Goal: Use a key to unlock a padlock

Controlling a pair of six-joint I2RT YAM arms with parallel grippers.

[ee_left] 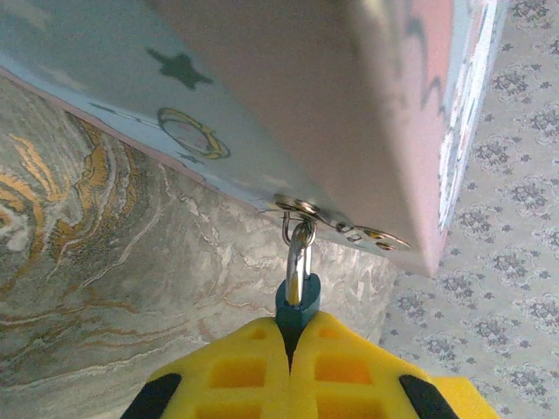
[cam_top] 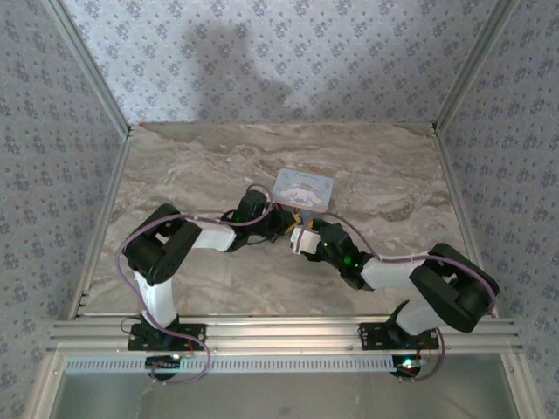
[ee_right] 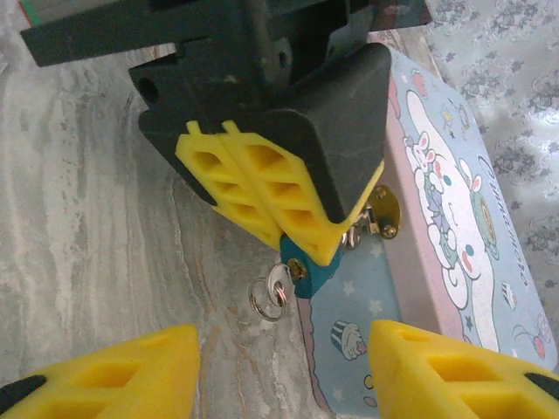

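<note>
The left gripper (ee_left: 293, 336) is clenched on the padlock (ee_left: 297, 304), whose shackle (ee_left: 299, 249) hooks through the hasp (ee_left: 345, 225) of the tin box (ee_left: 262, 105) at twelve o'clock. The right gripper (ee_right: 284, 375) gapes released. Just ahead of it the key (ee_right: 279, 284) juts from the padlock, with bare marble table (ee_right: 87, 175) at nine. Both arms bend inward.

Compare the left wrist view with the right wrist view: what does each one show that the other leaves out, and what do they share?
Left wrist view: the thin shackle hooked through the hasp on the tin.
Right wrist view: the key with its ring at the keyhole of the padlock, the cartoon picture on the tin's lid, and the open right claw.
Shared: the blue padlock pinched in the left claw, the tin, the marble table.
</note>
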